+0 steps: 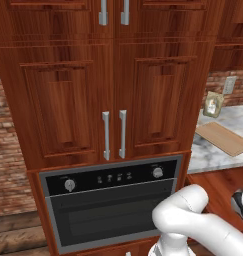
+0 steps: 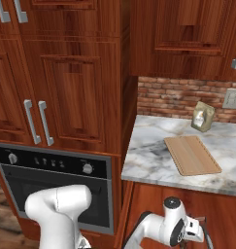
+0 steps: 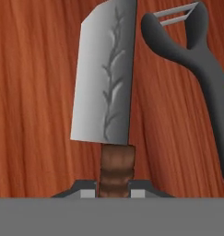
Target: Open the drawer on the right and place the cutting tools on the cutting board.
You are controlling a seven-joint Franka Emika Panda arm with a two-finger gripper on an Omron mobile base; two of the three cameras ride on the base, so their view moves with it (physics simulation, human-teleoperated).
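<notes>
The gripper grasps the brown handle of the knife over the drawer floor; a dark peeler lies just beside. The cutting board rests on the counter.

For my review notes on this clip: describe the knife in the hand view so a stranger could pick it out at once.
On the reddish-brown wooden surface in the hand view lie two tools side by side. The knife is the left one, a broad grey cleaver-like blade with a branching mark and a ribbed brown handle running down between the fingertips. Its neighbour, a dark grey Y-shaped peeler, is slim and forked.
</notes>
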